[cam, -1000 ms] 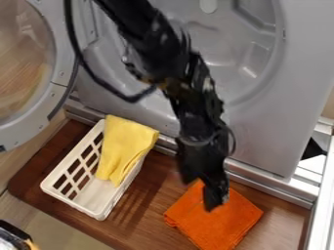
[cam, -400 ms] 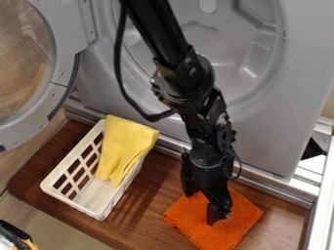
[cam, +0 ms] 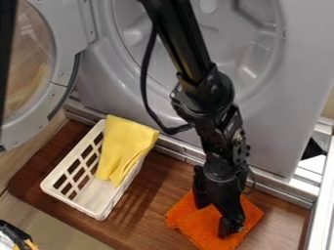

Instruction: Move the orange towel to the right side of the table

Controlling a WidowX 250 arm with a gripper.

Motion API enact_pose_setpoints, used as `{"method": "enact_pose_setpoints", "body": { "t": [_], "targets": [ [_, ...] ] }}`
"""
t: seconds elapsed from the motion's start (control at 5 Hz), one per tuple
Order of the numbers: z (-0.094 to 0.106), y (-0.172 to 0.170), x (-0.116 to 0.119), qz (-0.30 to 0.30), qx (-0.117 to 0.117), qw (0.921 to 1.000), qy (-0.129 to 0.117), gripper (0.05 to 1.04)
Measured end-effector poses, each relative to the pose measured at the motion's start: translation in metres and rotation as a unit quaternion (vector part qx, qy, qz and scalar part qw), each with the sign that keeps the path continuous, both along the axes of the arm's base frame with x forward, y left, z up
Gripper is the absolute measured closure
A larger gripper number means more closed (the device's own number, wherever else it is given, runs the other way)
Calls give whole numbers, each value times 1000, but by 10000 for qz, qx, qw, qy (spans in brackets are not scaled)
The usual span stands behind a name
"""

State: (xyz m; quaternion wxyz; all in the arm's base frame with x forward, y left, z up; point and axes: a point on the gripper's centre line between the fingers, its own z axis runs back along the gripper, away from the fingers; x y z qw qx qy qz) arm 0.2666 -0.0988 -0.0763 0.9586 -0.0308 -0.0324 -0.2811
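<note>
The orange, soft fabric towel [cam: 201, 228] lies on the right-hand part of the brown wooden surface [cam: 147, 215], near the lower edge of the view. The black two-finger pincer [cam: 216, 220] points down over it, its fingers spread well apart, with orange fabric visible between them. The tips seem to touch the towel, though dark parts hide the exact contact. The towel is spread out rather than balled up, with a fold and rumples by the pincer.

To the left, well apart from the towel, a white plastic lattice basket [cam: 60, 197] stands slantwise. A yellow cloth [cam: 122, 146] hangs over its upper right rim and down inside. Behind the surface is a grey appliance drum [cam: 176, 83], with a round, see-through door [cam: 55, 105] standing open at left.
</note>
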Motion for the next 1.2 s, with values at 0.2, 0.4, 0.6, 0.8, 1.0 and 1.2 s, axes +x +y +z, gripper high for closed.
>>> {"method": "enact_pose_setpoints", "body": {
  "t": [0.2, 0.4, 0.6, 0.8, 1.0, 1.2],
  "targets": [
    [-3, -4, 1, 126, 17, 9997, -202, 83],
    [-4, -8, 2, 252, -54, 9995, -207, 83],
    [-3, -22, 8, 50, -83, 9997, -207, 83],
    [-1, -43, 16, -450, -114, 9985, -276, 83],
    [1, -72, 14, -1009, -264, 9941, -284, 83],
    [3, -92, 6, -1345, -396, 9898, -270, 83]
  ]
}}
